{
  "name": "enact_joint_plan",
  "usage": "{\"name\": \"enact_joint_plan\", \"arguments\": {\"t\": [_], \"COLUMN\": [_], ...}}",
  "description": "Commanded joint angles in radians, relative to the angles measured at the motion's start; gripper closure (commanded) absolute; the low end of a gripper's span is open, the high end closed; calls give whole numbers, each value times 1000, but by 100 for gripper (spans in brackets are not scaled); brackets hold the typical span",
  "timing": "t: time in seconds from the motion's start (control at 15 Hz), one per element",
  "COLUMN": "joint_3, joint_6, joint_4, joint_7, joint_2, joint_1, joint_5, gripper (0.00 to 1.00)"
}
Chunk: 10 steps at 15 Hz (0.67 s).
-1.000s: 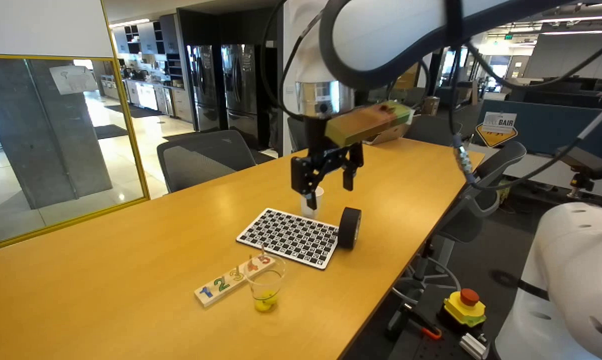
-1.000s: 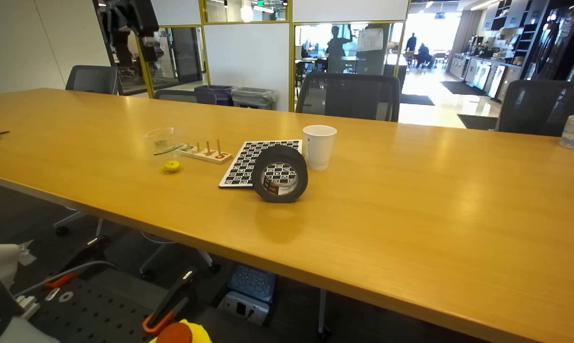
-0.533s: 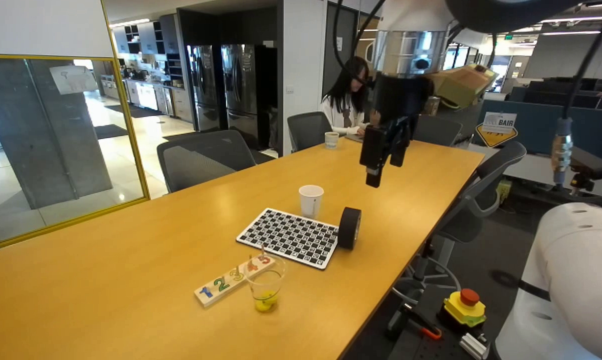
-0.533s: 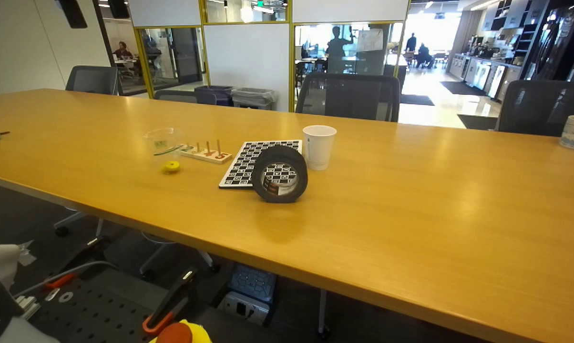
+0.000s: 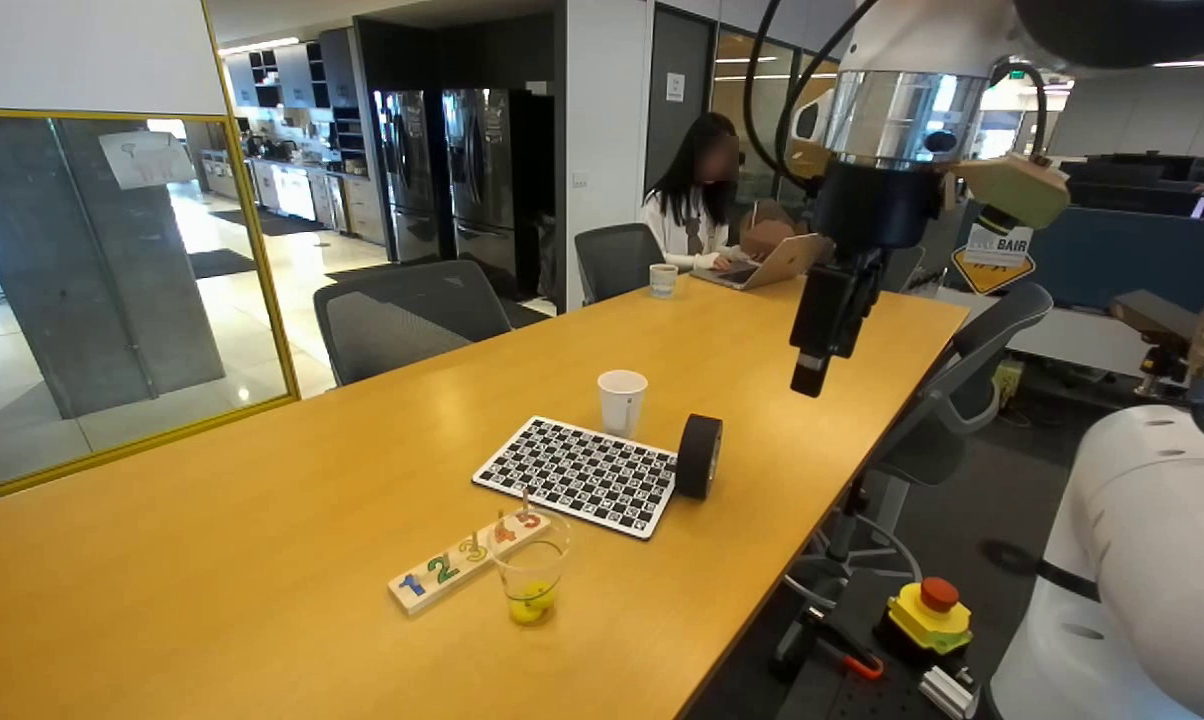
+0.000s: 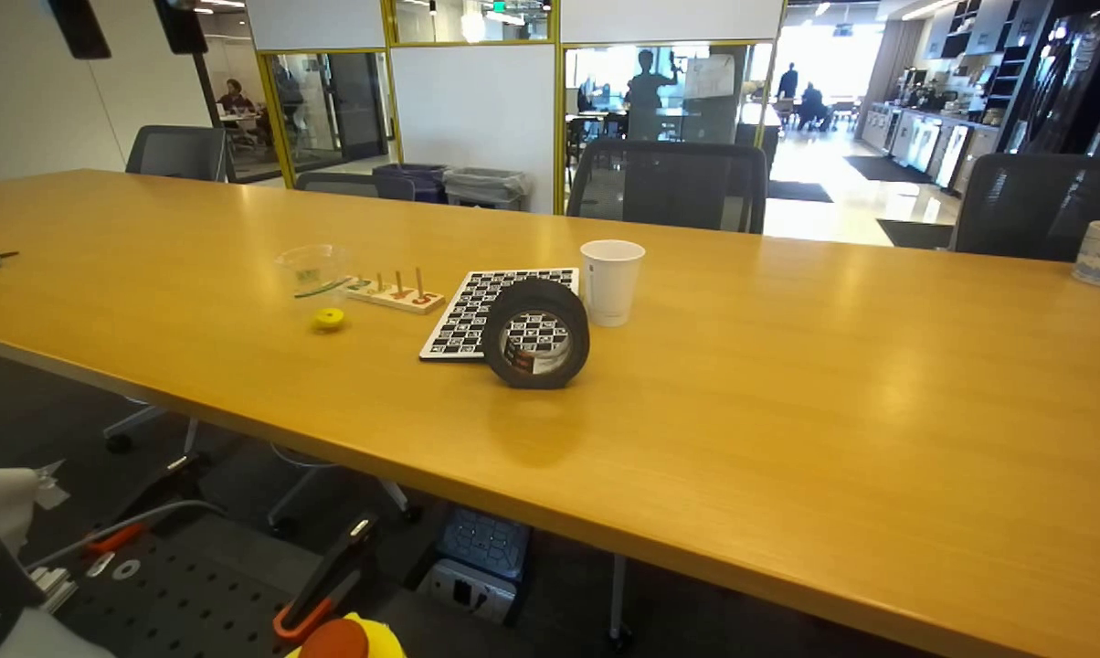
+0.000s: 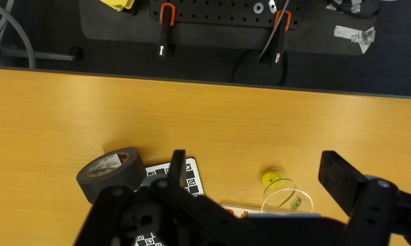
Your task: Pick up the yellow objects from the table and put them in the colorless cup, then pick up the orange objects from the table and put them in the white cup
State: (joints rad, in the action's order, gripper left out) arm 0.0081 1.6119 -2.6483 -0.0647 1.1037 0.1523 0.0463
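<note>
Pincer (image 7: 253, 163) gapes wide, high above and well apart from the yellow object (image 7: 271, 178).

Washed-out bright hallway (image 6: 815, 155), soft glare on table (image 6: 879, 439); jaws blurred in wrist view

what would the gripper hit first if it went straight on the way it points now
Probably the tabletop: in the wrist view, the open gripper faces a bare part of it near the colorless cup. Depth and aim are unclear, so the cup or patterned board could come first.
</note>
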Motion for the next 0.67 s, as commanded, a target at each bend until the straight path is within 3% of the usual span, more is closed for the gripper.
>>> {"name": "enact_joint_plan", "arguments": {"t": [0.0,0.6], "joint_3": [3,16], "joint_6": [-32,-46], "joint_4": [-24,-32], "joint_7": [36,26], "joint_2": [58,42], "joint_1": [-29,-55], "joint_5": [-33,-46], "gripper": [0,0]}}
